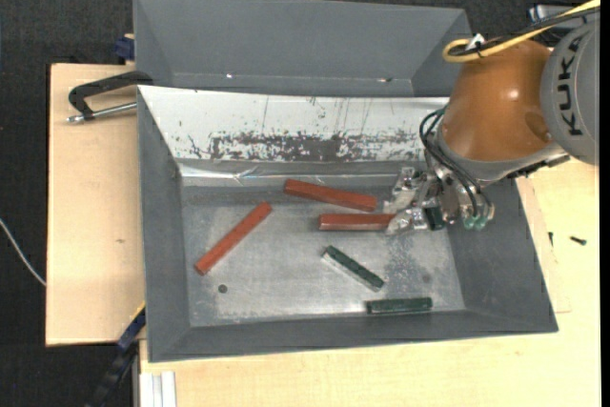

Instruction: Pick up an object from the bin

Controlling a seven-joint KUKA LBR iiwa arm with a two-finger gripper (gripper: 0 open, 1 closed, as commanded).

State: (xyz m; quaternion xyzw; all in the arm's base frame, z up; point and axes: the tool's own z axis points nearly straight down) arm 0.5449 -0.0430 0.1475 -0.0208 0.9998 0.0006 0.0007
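My gripper (404, 203) is low in the right part of the bin, under the orange wrist cover. Two red bars lie just left of it. The upper red bar (329, 195) slants down to the right and ends close to the gripper. The lower red bar (355, 223) lies nearly level, and its right end reaches the gripper's lower edge. I cannot tell whether either bar is touched or held. A short dark green bar (352, 267) lies on the floor below and left of the gripper.
A third red bar (233, 238) lies slanted at the left of the bin floor, with a small dark speck (222, 289) below it. Another dark green bar (399, 305) rests along the front wall. The arm comes in over the right rim.
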